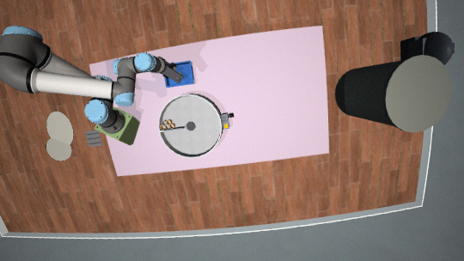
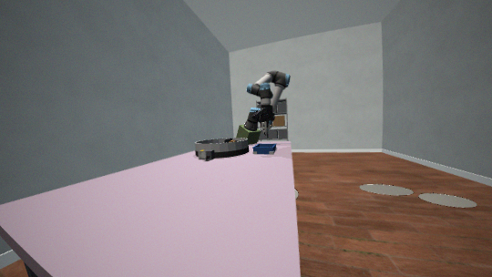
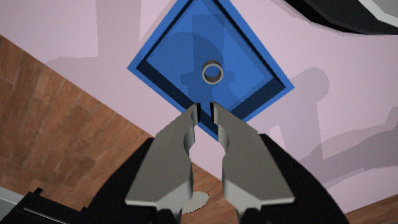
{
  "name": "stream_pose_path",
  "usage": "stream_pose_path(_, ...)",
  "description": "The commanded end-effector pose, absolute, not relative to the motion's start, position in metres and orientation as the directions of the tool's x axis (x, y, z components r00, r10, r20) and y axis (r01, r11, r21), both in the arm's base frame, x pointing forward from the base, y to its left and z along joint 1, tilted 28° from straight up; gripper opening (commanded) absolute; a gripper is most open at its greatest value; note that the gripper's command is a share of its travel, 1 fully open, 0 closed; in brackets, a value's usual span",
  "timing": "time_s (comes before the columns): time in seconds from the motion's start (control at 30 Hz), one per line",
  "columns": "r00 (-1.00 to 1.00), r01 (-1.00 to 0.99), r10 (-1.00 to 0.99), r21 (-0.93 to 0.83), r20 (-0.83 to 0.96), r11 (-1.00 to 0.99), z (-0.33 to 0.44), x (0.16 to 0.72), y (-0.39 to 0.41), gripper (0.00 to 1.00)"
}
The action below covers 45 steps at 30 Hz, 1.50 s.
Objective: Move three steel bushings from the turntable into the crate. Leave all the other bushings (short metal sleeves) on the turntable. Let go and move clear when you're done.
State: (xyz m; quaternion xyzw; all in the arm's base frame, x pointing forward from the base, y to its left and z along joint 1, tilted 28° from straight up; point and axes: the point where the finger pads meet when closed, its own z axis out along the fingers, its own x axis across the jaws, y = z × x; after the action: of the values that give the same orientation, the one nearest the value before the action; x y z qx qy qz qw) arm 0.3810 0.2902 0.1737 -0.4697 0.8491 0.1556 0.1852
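Note:
The blue crate (image 1: 187, 74) (image 2: 264, 148) (image 3: 245, 55) stands beside the turntable. One grey steel bushing (image 3: 212, 82) lies on its floor, showing its round open end. My gripper (image 1: 180, 80) (image 2: 267, 135) (image 3: 205, 103) is above the crate, its jaws nearly together with a narrow empty gap. The bushing is beyond the fingertips, apart from them. The round grey turntable (image 1: 198, 142) (image 2: 219, 148) has a raised rim. Several small bushings (image 1: 162, 127) are clustered at its left, by a thin bar; some look copper-orange, and the others' metal is too small to tell.
A small grey device with a yellow patch (image 1: 226, 126) is at the turntable's right rim. The arm stands on a green base (image 1: 131, 130) left of the turntable. A large black cylinder with a pale disc top (image 1: 418, 94) is beyond the pink table's right edge.

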Motion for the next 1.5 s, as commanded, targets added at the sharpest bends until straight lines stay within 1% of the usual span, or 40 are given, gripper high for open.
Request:
stream_pose_path(0.0,-0.481,-0.860,-0.745,0.085,-0.462,0.503,0.174,0.382,0.289,0.06)
stream_pose_path(1.07,-0.378,-0.910,-0.802,0.028,-0.463,0.414,0.169,0.386,0.279,0.06)
stream_pose_path(1.47,-0.306,-0.937,-0.834,-0.010,-0.459,0.349,0.166,0.388,0.272,0.06)
